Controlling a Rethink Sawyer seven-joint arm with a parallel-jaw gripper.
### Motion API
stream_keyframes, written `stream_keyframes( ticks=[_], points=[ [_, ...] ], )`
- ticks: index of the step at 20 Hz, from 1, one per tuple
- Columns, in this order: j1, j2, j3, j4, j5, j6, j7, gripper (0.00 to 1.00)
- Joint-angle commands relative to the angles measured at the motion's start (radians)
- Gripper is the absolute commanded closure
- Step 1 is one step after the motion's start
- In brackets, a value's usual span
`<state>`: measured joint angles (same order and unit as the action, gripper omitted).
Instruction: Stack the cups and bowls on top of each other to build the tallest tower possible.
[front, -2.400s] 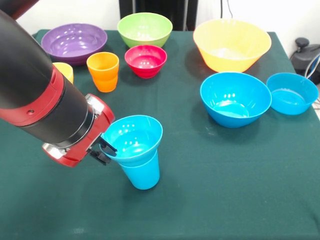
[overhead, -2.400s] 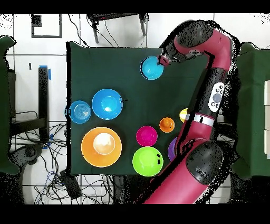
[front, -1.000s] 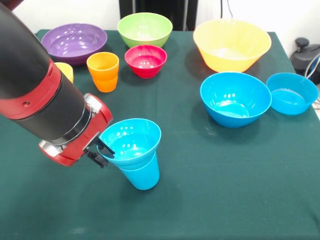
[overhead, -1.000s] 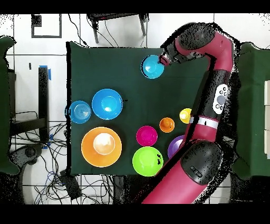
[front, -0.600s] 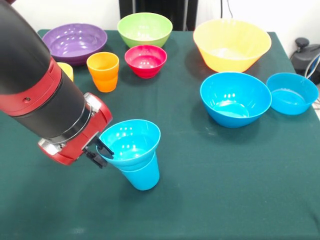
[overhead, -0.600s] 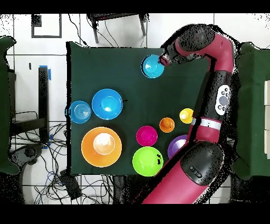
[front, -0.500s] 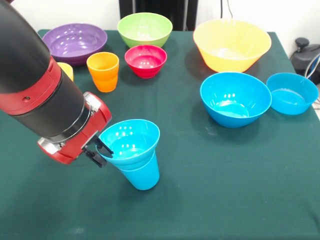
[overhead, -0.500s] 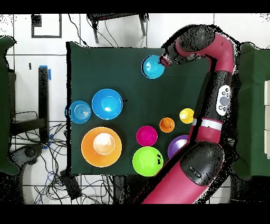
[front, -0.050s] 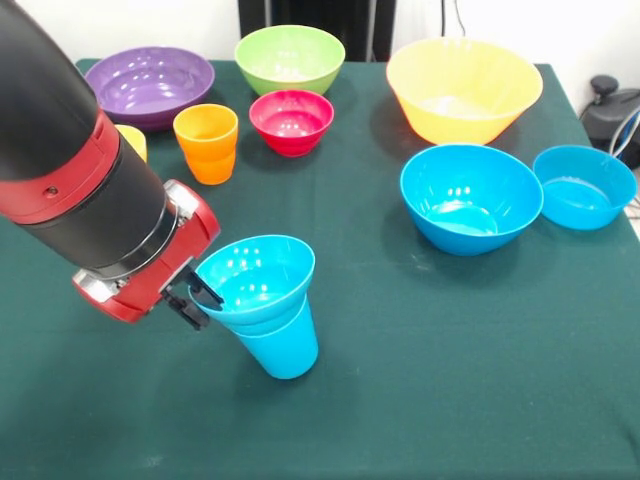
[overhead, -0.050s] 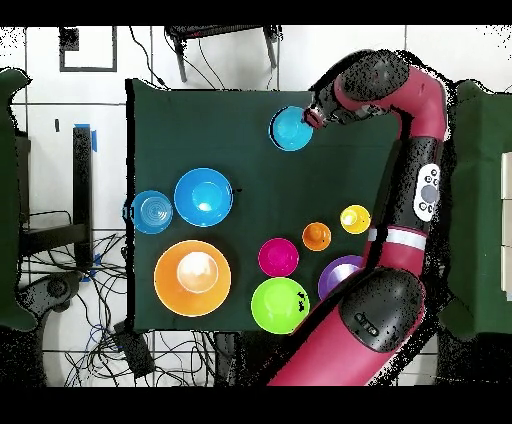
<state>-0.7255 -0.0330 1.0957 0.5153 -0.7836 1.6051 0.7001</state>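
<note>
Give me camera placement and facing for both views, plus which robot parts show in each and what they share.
Front view: sits across the table, looks slightly down at the green cloth; shows the red and black forearm and the hand at the rim of the small blue bowl, which sits on the blue cup.
Overhead view: above the table, straight down; shows most of the arm curving up from the bottom edge.
Shared: the hand at the bowl-on-cup stack, the loose cups and bowls.

My red and black arm (front, -0.050s: 90, 190) hangs over a dark green tablecloth (front, -0.050s: 450, 360). Glossy plastic round bowls show purple (front, -0.050s: 148, 85), green (front, -0.050s: 290, 58), red (front, -0.050s: 291, 121), blue (front, -0.050s: 470, 198) and yellow-orange (front, -0.050s: 464, 88).
</note>
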Motion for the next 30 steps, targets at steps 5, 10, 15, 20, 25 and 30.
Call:
stream_keyframes(
  ticks=[5,10,15,20,25,30],
  points=[
    [0.062,-0.011,-0.18,0.139,0.039,-0.133,0.237,1.0],
    [0.073,-0.013,-0.209,0.14,0.072,-0.148,0.241,1.0],
    [0.092,-0.01,-0.235,0.125,0.103,-0.149,0.242,1.0],
    [0.099,-0.016,-0.266,0.132,0.134,-0.163,0.242,1.0],
    [0.109,-0.019,-0.296,0.137,0.165,-0.182,0.242,1.0],
    [0.12,-0.017,-0.315,0.125,0.183,-0.185,0.23,1.0]
  ],
)
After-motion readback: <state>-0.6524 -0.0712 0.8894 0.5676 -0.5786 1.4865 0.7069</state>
